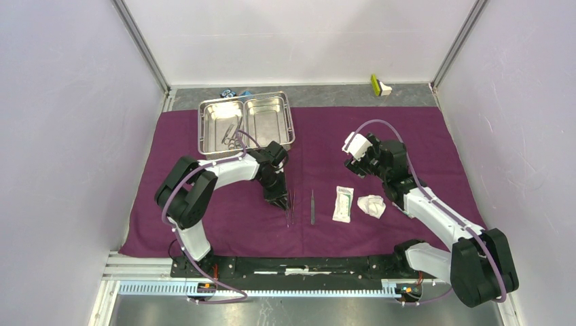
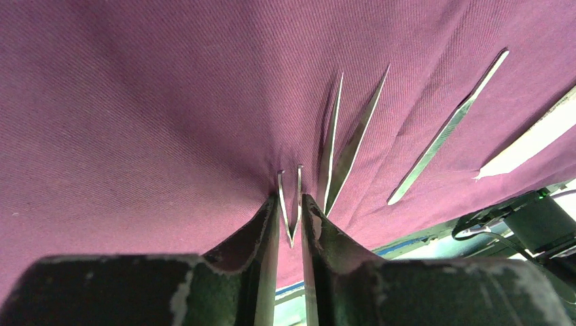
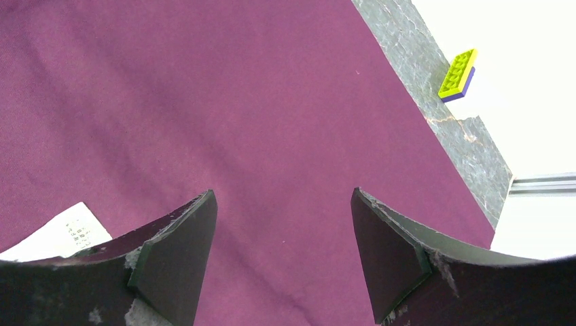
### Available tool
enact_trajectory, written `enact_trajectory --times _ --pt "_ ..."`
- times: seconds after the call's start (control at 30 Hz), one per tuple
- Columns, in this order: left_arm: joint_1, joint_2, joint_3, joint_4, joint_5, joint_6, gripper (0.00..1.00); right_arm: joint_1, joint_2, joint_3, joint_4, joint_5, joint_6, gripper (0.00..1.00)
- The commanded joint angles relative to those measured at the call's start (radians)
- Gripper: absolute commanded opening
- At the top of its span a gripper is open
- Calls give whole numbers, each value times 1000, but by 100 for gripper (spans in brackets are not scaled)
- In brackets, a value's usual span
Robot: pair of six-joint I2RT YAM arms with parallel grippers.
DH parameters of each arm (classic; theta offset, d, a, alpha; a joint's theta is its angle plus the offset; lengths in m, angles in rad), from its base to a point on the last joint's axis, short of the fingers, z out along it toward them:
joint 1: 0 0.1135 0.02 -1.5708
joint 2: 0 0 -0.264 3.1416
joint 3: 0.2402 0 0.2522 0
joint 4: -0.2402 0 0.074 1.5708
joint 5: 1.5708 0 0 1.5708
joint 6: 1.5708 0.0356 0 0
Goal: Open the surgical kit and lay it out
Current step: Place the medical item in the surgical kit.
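Cloth wrap (image 1: 170, 170), purple, spread flat over table (image 1: 326, 96). Toward far left of cloth, steel tray (image 1: 268, 122), two compartments, with metal instruments (image 1: 231, 134) lying in left one. Nearer, in front of tray's right compartment, left tool (image 2: 290, 200) low over cloth, tips down, jaws only a narrow slot apart, tweezers (image 2: 291, 238) standing between them with prongs touching cloth; cannot tell whether pinched or merely loose in gap. Just beside tool, longer tweezers (image 2: 354, 149) flat on cloth, prongs splayed. Next, slim forceps (image 2: 444, 132), straight, apart from both. Then white sealed packet (image 1: 344, 204), and gauze wad (image 1: 371, 206) just beside it. Above cloth beyond gauze, right tool (image 3: 282, 204), jaws spread wide, gripping nothing. Far right, off cloth near back wall, lime-green block (image 3: 458, 71)
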Motion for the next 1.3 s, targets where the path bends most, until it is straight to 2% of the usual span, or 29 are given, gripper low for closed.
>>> enact_trajectory --times 0.0,0.67,1.27 --pt "-12 -24 -5 -24 -23 -14 25 -4 1 7 16 -14 -4 79" --pt "11 -42 27 -41 -50 19 22 -3 8 9 11 -19 -2 80" --pt "17 -41 48 -34 -56 41 23 -5 10 9 8 -22 0 80"
